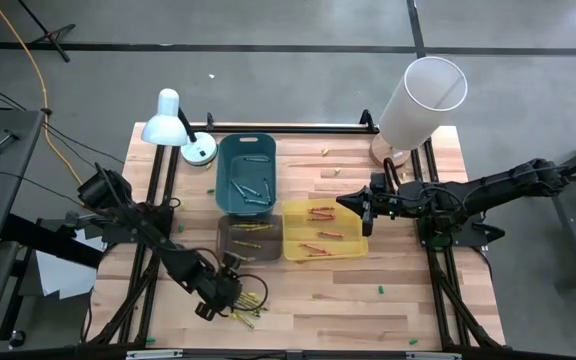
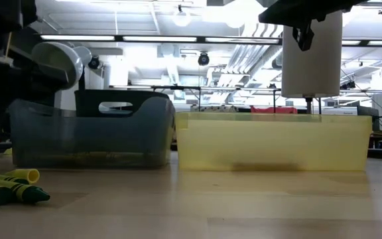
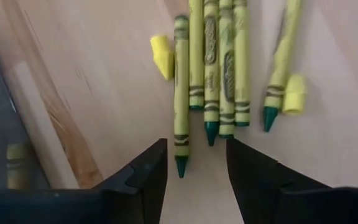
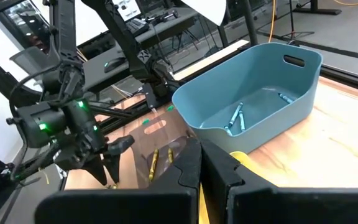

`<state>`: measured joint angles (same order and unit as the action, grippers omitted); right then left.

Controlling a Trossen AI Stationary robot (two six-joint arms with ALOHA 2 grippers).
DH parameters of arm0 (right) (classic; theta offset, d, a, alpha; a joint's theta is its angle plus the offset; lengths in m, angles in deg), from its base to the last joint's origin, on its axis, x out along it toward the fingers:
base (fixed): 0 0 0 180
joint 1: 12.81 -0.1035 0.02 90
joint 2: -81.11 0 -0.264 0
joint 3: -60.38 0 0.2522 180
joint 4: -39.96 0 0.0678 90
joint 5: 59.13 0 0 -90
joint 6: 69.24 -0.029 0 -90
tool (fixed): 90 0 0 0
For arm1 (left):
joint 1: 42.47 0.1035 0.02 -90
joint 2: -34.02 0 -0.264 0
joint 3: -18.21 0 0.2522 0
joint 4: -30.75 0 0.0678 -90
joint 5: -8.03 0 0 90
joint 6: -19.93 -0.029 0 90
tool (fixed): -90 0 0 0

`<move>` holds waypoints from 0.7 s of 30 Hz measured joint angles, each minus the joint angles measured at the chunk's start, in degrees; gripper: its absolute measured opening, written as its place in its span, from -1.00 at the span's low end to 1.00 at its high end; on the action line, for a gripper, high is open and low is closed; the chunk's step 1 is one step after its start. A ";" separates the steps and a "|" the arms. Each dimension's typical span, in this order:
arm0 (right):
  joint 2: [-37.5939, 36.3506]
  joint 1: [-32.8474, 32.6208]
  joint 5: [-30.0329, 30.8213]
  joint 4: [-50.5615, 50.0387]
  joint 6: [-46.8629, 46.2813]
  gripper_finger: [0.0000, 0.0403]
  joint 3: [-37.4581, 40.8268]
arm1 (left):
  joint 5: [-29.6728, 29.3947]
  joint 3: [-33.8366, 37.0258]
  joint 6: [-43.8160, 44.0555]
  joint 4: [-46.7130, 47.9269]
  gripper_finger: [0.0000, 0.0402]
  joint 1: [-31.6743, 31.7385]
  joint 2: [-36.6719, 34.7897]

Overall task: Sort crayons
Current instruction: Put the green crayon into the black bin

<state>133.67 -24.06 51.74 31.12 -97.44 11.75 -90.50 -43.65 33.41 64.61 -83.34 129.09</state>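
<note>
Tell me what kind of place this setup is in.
Probably a robotics lab or workshop: a wooden table on a black frame, a bare concrete floor with trailing cables, and exposed ceiling lights and ducting beyond.

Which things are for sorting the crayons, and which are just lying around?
For the job: green crayons, blue bin, yellow bin, dark bin, left gripper.

Just lying about: desk lamp, white cylinder, small green bits.

Low view: bin [image 2: 88, 136] contents unreadable through tinted walls. Left edge cuts the green crayons [image 2: 8, 191] short. Left wrist view: upper ends of the crayons [image 3: 219, 68] run out of frame. High view: crayons in yellow bin [image 1: 325, 232] small but countable.
</note>
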 joint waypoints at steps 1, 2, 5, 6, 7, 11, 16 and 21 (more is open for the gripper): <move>0.00 0.00 0.00 -0.02 0.00 -1.00 0.00 | -0.01 0.00 0.35 0.04 -0.26 0.12 0.54; 0.00 0.00 0.00 -0.02 0.02 -1.00 0.00 | 0.01 0.00 0.90 0.08 -0.28 0.32 1.19; 0.00 0.00 -0.02 -0.02 0.04 -1.00 0.00 | 0.21 -0.19 2.81 -0.13 -0.32 0.81 2.55; 0.00 0.00 -0.02 -0.02 0.01 -1.00 0.00 | 0.27 -0.24 3.21 -0.06 -0.33 0.97 2.94; 0.00 0.00 -0.03 -0.02 -0.02 -1.00 0.00 | 0.30 -0.25 3.60 -0.05 -0.35 1.17 3.36; 0.00 0.00 -0.04 -0.02 -0.01 -1.00 0.00 | 0.15 -0.26 4.44 -0.03 -0.49 1.76 3.90; 0.00 0.00 -0.04 -0.04 -0.01 -1.00 0.00 | -1.22 -0.17 4.81 -0.35 -0.90 1.82 3.94; 0.00 0.00 -0.04 -0.04 -0.02 -1.00 0.00 | -1.52 -0.07 5.83 -0.04 -0.97 1.82 3.16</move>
<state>133.67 -24.06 51.69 31.08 -97.47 11.75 -92.02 -43.72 39.24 64.57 -81.52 132.24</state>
